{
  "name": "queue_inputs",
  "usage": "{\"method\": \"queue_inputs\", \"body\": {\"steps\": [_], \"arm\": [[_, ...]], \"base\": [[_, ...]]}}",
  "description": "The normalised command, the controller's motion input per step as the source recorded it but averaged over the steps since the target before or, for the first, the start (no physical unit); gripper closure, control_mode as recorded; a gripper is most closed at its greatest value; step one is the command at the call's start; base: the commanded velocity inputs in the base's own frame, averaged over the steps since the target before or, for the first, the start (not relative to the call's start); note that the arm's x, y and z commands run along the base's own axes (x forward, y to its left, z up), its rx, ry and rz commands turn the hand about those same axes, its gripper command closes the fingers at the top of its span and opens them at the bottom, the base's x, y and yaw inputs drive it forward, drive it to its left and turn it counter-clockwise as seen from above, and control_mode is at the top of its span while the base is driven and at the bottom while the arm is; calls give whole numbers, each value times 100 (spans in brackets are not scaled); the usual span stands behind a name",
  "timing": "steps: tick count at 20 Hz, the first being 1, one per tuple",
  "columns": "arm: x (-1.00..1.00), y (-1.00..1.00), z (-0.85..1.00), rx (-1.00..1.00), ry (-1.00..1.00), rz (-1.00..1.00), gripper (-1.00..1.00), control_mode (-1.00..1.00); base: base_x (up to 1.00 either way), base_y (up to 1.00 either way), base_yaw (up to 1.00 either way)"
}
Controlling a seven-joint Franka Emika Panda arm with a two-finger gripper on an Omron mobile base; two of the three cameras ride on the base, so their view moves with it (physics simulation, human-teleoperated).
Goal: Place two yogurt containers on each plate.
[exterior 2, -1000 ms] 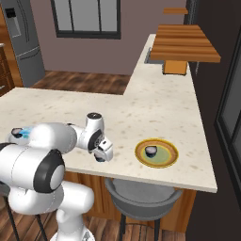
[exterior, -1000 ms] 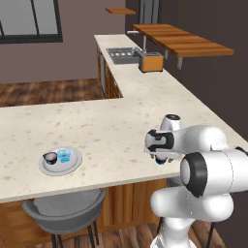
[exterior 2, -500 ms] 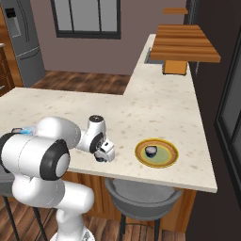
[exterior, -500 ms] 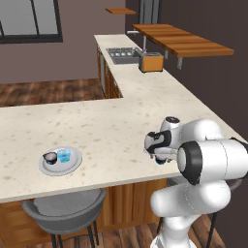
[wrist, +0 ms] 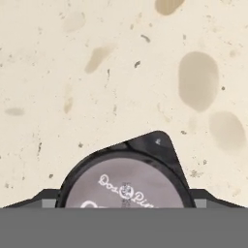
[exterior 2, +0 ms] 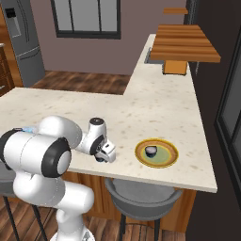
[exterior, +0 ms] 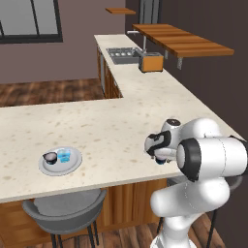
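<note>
My end effector [exterior 2: 102, 158] sits low over a dark yogurt container [wrist: 127, 184] on the tabletop [exterior: 111, 126]; grip unclear

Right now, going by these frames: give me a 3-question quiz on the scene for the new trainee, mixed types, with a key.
1. How many cups sit on the yellow plate?
2. True or false: the grey plate holds a blue cup and a dark cup.
3. Where is the fourth cup? A: on the counter, right under the gripper. B: in the sink. C: on the stool.

Key
1. One.
2. True.
3. A.
</note>
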Motion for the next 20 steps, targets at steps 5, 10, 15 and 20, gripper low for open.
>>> {"method": "queue_inputs", "body": {"steps": [5, 10, 15, 20], "arm": [[0, -2, 17, 0, 4, 0, 100, -100], [-19, -42, 44, 0, 7, 6, 100, -100], [-31, -78, 32, 0, 0, 12, 100, -100], [-22, -99, 18, 0, 0, 9, 100, -100]], "base": [[0, 0, 0], [0, 0, 0], [0, 0, 0], [0, 0, 0]]}}
